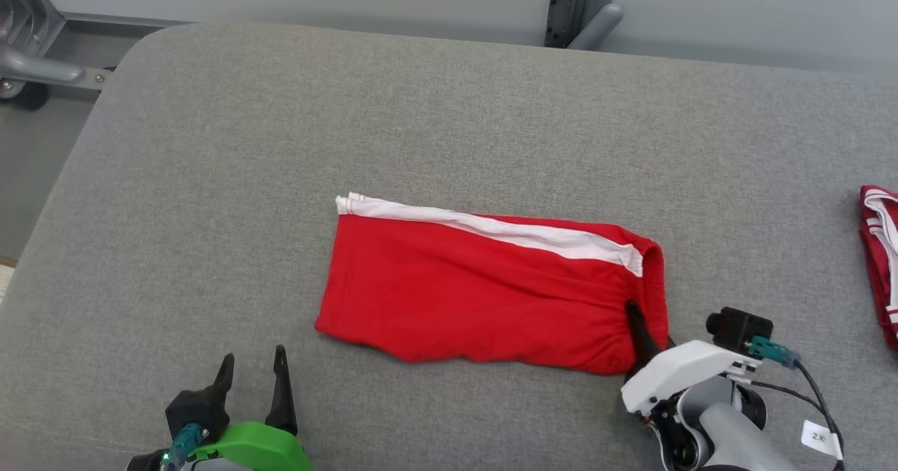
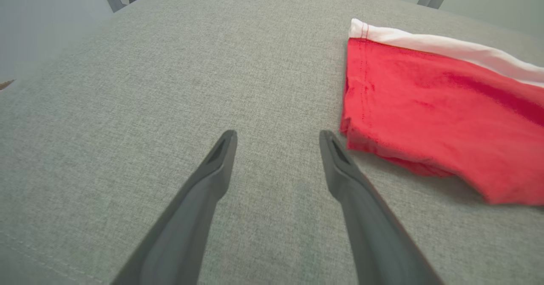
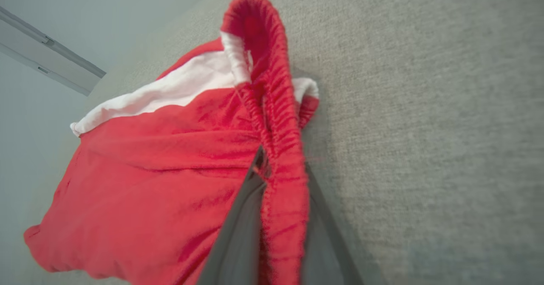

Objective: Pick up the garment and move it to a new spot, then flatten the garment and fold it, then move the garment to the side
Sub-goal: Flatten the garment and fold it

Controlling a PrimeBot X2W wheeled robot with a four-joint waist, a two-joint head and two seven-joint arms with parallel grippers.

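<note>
A grey padded surface (image 1: 449, 127) carries the garment (image 1: 484, 288), red shorts with a white side stripe, lying flat about midway along it and nearer the near edge than the far one. A second red-and-white garment (image 1: 880, 260) lies folded at the right edge, well apart from the first. Beyond the far edge stand a grey bracket (image 1: 582, 8) and, off the far left corner, a metal frame (image 1: 35, 71). Nothing lies between either gripper and the shorts.

The head view shows 1 dark finger of the right gripper (image 1: 631, 309) lying on the cloth at the shorts' right end. The right wrist view shows both fingers of the right gripper (image 3: 282, 162) pressed together on the gathered waistband, with the garment (image 3: 148, 179) beyond them. The left wrist view shows the hemmed leg end of the garment (image 2: 446, 119).

The right forearm comes in from the near right corner. The left gripper (image 1: 254, 355) sits by the near edge, fingers spread over bare fabric (image 2: 278, 134), just beside the hem.
</note>
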